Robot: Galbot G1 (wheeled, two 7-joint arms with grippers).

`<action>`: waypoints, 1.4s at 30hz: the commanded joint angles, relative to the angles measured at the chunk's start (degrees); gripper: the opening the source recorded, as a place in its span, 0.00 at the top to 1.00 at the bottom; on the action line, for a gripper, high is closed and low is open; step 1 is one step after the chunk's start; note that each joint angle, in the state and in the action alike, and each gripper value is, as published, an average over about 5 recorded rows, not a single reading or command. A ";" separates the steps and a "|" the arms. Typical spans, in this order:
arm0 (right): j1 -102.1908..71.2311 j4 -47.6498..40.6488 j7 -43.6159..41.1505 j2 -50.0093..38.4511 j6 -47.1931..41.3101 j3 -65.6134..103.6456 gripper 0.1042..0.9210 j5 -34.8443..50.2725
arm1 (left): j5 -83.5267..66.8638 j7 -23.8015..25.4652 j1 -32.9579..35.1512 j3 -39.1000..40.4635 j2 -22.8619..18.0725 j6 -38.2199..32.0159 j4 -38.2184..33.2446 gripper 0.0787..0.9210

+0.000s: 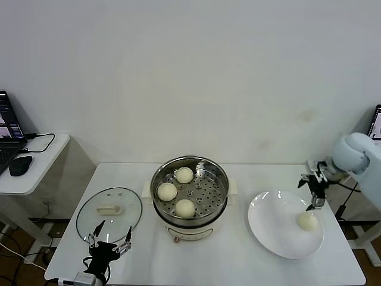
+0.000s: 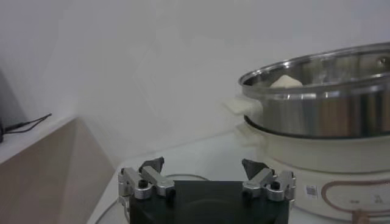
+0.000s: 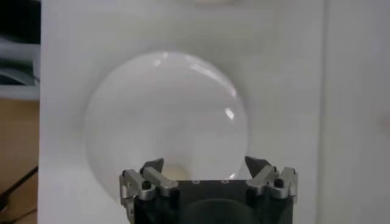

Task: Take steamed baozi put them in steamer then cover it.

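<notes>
White table holds the steamer with three buns; open right gripper hovers over the plate's bun; left gripper open beside the lid.

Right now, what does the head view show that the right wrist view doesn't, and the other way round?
Only the head view shows the round stainless-steel steamer holding three cream-white baozi, the clear glass lid lying flat on the table beside it, and the open left gripper near the lid. Only the right wrist view shows the open right gripper's fingertips up close, spread wide. Both show the flat white round plate and the last baozi on it, which is mostly hidden behind the gripper body in the wrist view.
</notes>
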 commanded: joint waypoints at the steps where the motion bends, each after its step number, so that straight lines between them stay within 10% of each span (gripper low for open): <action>1: -9.18 -7.42 0.64 2.38 6.32 5.90 0.12 -5.47 | 0.33 0.03 -0.01 -0.11 0.42 0.01 0.83 0.12; 42: -10.10 -15.99 4.79 10.42 8.46 6.23 0.12 -13.23 | 0.42 0.34 -1.50 -0.23 0.27 0.07 3.47 0.12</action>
